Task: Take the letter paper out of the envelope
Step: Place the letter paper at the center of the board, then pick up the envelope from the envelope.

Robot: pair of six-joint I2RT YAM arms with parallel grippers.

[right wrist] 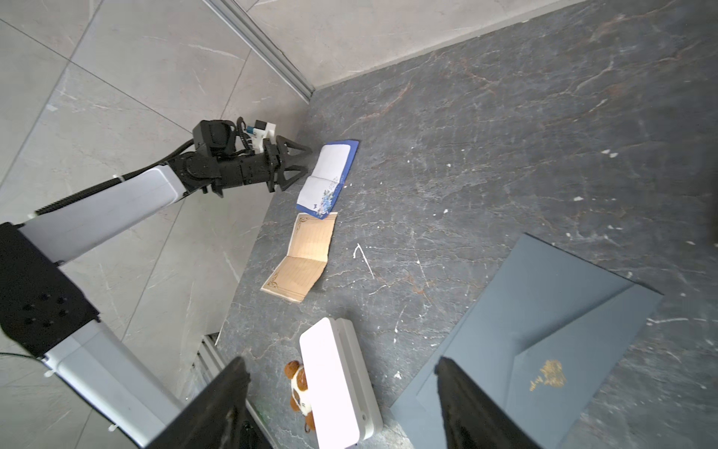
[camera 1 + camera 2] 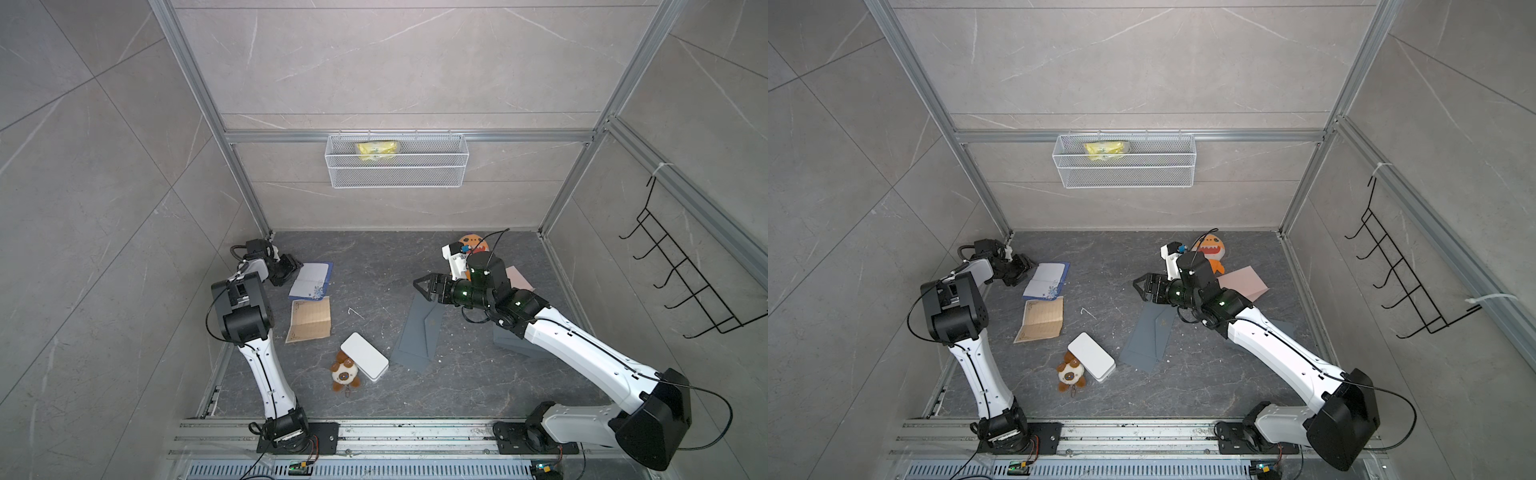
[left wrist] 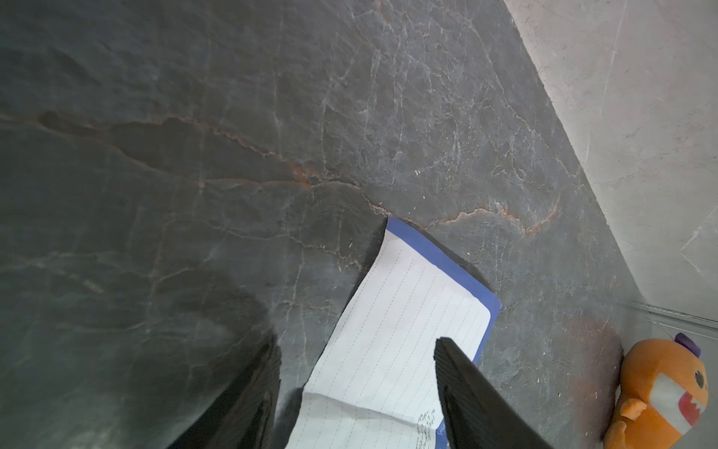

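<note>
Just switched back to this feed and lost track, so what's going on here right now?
The left gripper sits with its fingers open at the edge of the blue-bordered letter paper. That paper lies creased but open on the table, out of any envelope. A tan letter paper lies next to it, also out. The right gripper hovers open above the grey envelopes, holding nothing.

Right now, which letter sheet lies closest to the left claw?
The white lined sheet with the blue border, right at the left gripper; the tan sheet lies farther off.
</note>
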